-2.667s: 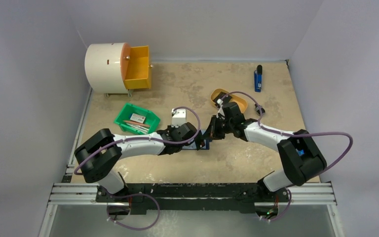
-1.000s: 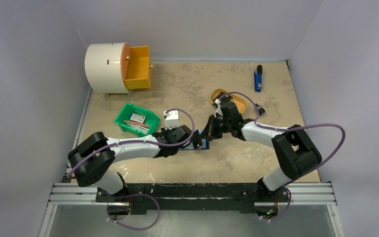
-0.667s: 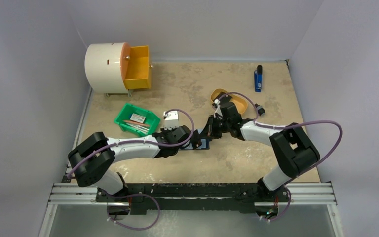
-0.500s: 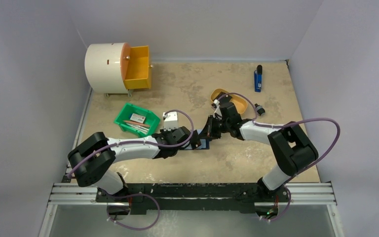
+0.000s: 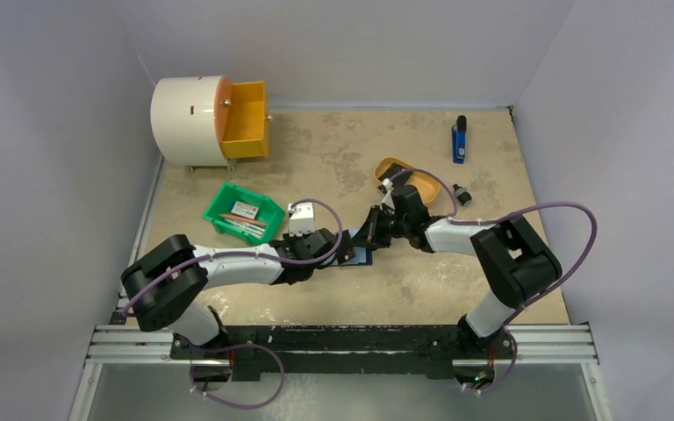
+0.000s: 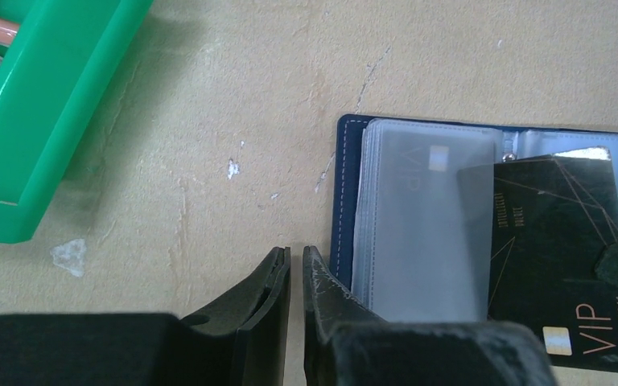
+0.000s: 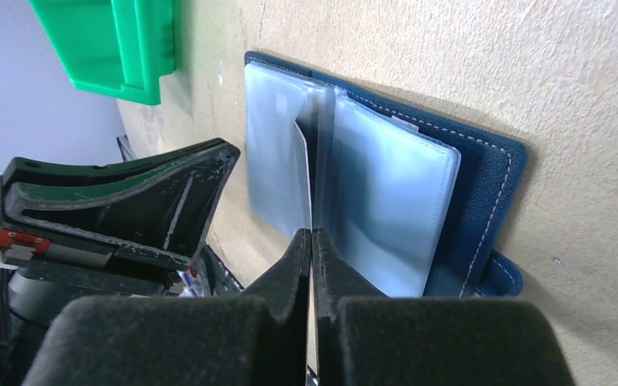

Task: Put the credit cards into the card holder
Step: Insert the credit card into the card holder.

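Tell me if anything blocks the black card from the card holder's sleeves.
Nothing visible does. The black card, held by the right gripper, overlaps a clear sleeve of the open card holder. The left gripper sits at its outer edge, aside.

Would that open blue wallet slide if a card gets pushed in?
Likely, unless pinned: the card holder lies flat, thin and light-looking on the table. Its clear sleeves look floppy and may buckle against the black card.
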Robot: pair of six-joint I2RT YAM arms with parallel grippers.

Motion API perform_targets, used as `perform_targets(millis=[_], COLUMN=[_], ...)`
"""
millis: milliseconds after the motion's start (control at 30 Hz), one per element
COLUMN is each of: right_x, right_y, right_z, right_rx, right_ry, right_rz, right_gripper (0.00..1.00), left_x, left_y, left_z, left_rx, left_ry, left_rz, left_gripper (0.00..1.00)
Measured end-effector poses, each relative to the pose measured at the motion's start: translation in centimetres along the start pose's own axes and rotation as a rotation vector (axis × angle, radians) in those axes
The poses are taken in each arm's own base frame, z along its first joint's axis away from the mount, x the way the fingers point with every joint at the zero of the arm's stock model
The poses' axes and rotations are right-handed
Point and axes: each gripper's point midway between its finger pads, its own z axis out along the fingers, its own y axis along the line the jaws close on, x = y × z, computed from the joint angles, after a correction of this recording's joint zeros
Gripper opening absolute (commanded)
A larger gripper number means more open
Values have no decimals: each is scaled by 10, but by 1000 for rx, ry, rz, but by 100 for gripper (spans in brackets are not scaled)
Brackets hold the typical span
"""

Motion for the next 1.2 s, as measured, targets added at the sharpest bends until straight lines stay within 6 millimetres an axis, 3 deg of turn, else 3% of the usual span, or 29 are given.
perform_targets(millis=[400,1200], right_x=[-1,-5], right_y=[-4,-8], right_z=[6,12], right_rx=[-4,-4], right_ry=[-14,-53], right_rz=[39,170], right_gripper=[0,0], left_x=[11,11], left_y=[6,-4], left_z=[2,4], left_rx=[-1,44], left_ry=[25,11], left_rz=[6,-37], left_gripper=[9,7])
